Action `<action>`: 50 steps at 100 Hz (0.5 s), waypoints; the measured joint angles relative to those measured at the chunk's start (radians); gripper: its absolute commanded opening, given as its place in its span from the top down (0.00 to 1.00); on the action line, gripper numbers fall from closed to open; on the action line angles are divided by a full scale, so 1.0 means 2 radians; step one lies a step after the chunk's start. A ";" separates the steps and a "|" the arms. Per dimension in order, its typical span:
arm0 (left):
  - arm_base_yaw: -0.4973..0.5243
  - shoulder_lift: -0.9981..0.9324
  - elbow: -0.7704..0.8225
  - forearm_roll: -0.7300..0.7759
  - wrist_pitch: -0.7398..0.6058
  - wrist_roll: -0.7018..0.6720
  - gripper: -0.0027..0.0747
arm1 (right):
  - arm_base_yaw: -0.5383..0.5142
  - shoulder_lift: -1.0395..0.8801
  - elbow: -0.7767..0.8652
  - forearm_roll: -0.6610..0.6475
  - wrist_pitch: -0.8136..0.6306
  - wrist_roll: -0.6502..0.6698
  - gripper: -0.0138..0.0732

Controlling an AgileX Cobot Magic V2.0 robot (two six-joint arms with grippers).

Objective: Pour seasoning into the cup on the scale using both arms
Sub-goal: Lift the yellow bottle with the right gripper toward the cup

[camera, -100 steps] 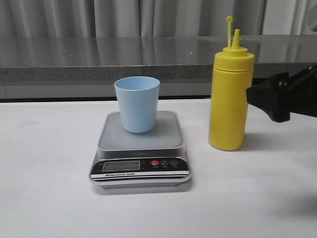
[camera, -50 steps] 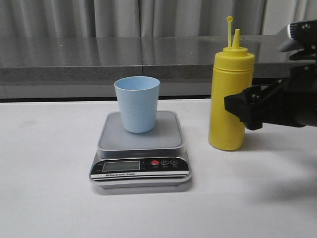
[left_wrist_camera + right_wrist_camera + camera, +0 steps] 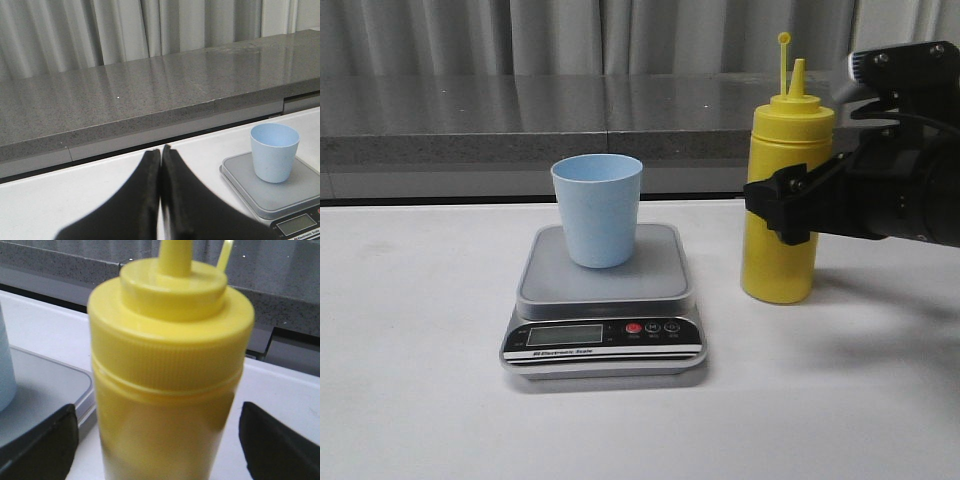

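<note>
At 3 o'clock of the scale (image 3: 603, 300), the right claw (image 3: 160, 440) straddles the bottle (image 3: 784, 190), fingers spread; left claw (image 3: 160, 165) clenched empty.

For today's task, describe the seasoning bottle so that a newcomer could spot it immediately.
Start at the scale in the middle of the white table. To its right stands the seasoning bottle, tall, yellow, with a pointed nozzle, unlike the short blue cup.

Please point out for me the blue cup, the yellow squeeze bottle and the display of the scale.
blue cup (image 3: 598, 215): front view, middle of its outer wall.
yellow squeeze bottle (image 3: 170, 365): right wrist view, ribbed cap skirt.
scale display (image 3: 564, 335): front view, centre of the LCD.
</note>
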 measured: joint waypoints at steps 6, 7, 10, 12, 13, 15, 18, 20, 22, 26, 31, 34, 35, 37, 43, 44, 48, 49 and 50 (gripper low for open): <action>0.000 0.000 0.000 0.000 0.000 0.000 0.99 | 0.000 0.006 -0.008 0.000 0.001 0.000 0.10; 0.000 0.000 0.000 0.000 0.000 0.000 0.99 | 0.000 0.006 -0.009 0.000 0.001 0.000 0.10; 0.000 0.000 0.000 0.000 0.000 0.000 0.99 | 0.000 0.009 -0.012 0.000 0.001 0.001 0.10; 0.000 0.000 0.000 0.000 0.000 0.000 0.99 | 0.000 0.011 -0.015 0.000 0.001 0.002 0.10; 0.000 0.000 0.000 0.000 0.000 0.000 0.99 | 0.000 0.012 -0.017 0.000 0.001 0.003 0.10; 0.000 0.000 0.000 0.000 0.000 0.000 0.99 | 0.000 0.014 -0.018 0.000 0.002 0.004 0.10; 0.000 0.000 0.000 0.000 0.000 0.000 0.99 | 0.000 0.017 -0.021 0.000 0.002 0.007 0.10; 0.000 0.000 0.000 0.000 0.000 0.000 0.99 | 0.000 0.019 -0.024 0.000 0.002 0.008 0.10; 0.000 0.000 0.000 0.000 0.000 0.000 0.99 | 0.000 0.021 -0.025 0.000 0.003 0.009 0.10; 0.000 0.000 0.000 0.000 0.000 0.000 0.99 | 0.000 0.026 -0.028 0.000 0.003 0.010 0.10; 0.000 0.000 0.000 0.000 0.000 0.000 0.99 | 0.000 0.031 -0.031 0.000 0.004 0.011 0.10; 0.000 0.000 0.000 0.000 0.000 0.000 0.99 | 0.000 0.032 -0.032 0.000 0.005 0.011 0.10; 0.000 0.000 0.000 0.000 0.000 0.000 0.99 | 0.000 0.033 -0.033 0.000 0.005 0.011 0.10; 0.000 0.000 0.000 0.000 0.000 0.000 0.99 | 0.000 0.034 -0.034 0.000 0.007 0.012 0.10; 0.000 0.000 0.000 0.000 0.000 0.000 0.99 | 0.000 0.035 -0.035 -0.001 0.009 0.013 0.13; 0.000 0.000 0.000 0.000 0.000 0.000 0.99 | 0.000 0.035 -0.035 -0.001 0.009 0.013 0.14; 0.000 0.000 0.000 0.000 0.000 0.000 0.99 | 0.000 0.035 -0.036 -0.001 0.009 0.014 0.18; 0.000 0.000 0.000 0.000 0.000 0.000 0.99 | 0.000 0.035 -0.036 -0.001 0.009 0.014 0.20; 0.000 0.000 0.000 0.000 0.000 0.000 0.99 | 0.000 0.035 -0.036 -0.001 0.009 0.014 0.21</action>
